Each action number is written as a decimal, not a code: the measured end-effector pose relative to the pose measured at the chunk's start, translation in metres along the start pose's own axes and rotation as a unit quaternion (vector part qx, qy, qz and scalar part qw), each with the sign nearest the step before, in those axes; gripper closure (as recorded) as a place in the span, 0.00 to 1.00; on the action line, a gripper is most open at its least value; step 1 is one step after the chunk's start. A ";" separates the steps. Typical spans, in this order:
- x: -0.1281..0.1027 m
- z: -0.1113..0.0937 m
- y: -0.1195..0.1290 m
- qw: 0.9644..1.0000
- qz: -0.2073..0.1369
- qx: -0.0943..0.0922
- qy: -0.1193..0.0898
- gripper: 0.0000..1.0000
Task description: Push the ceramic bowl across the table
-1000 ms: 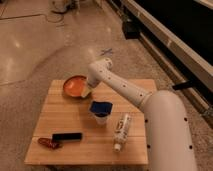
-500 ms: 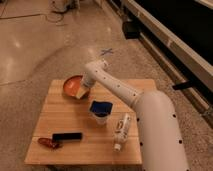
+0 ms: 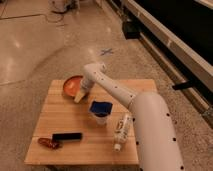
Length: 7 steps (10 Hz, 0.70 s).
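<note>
The orange-red ceramic bowl (image 3: 72,85) sits at the far left part of the light wood table (image 3: 70,120), near its far edge. My white arm reaches in from the lower right, and my gripper (image 3: 80,96) points down at the bowl's near right rim, touching or almost touching it. The bowl's right side is partly hidden behind the gripper.
A white cup with a blue top (image 3: 101,111) stands mid-table, just right of the gripper. A white bottle (image 3: 121,131) lies at the right. A black bar (image 3: 67,136) and a reddish-brown object (image 3: 48,143) lie near the front left. Grey floor surrounds the table.
The arm has swung left and the gripper has moved closer against the bowl's right rim. The bowl has not moved.
</note>
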<state>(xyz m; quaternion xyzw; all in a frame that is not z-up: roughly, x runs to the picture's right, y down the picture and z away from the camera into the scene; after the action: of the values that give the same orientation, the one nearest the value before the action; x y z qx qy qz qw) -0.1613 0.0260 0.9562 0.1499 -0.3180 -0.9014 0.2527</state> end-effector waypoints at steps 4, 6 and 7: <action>-0.027 -0.004 0.009 0.999 -0.005 0.015 -0.038 0.20; -0.048 -0.013 0.018 0.998 -0.011 0.020 -0.066 0.20; -0.057 -0.017 0.022 0.996 -0.014 0.022 -0.081 0.20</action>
<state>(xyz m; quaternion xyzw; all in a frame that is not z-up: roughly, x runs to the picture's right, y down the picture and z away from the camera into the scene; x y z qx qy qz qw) -0.0987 0.0346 0.9641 0.0868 -0.3553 -0.9067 0.2103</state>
